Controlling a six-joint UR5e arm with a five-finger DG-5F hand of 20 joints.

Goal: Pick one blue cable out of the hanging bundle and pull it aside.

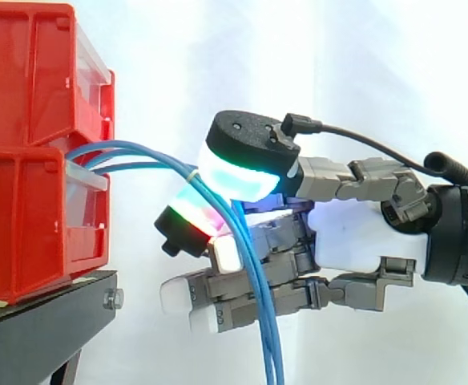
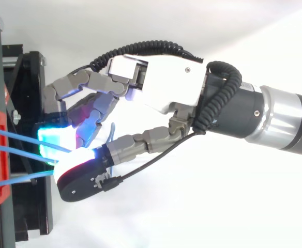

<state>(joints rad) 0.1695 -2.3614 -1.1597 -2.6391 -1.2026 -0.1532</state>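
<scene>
Trailing off the bottom edge of the side view, the thin blue cables (image 1: 263,325) were cut off before their lower ends showed. Their upper ends vanished at the front of the two stacked red plastic bins (image 1: 26,88), where the upper bin sat on the lower one. From there the cables arched out to the right and dropped steeply, passing between the hand's glowing pads (image 1: 238,175).

The hand (image 1: 348,234) was clenched on the thin blue cables, its thumb curled over from above and a finger lit red and green pressing up from below. The cyan glare at the contact hid how many strands were actually pinched. From above, three strands (image 2: 14,133) ran from the bins toward the pads (image 2: 50,139), and the nearest one slipped under the thumb, out of sight. The lower fingers lay stretched forward, partly screened by the cables in the side view.

The bins rested on a black metal stand (image 1: 46,329) with a bolt at its edge, before a softly folded white curtain (image 1: 354,56). The bins were glossy and hard, with clear front panels. The hand had a smooth white palm shell (image 2: 166,82) and grey segmented fingers.
</scene>
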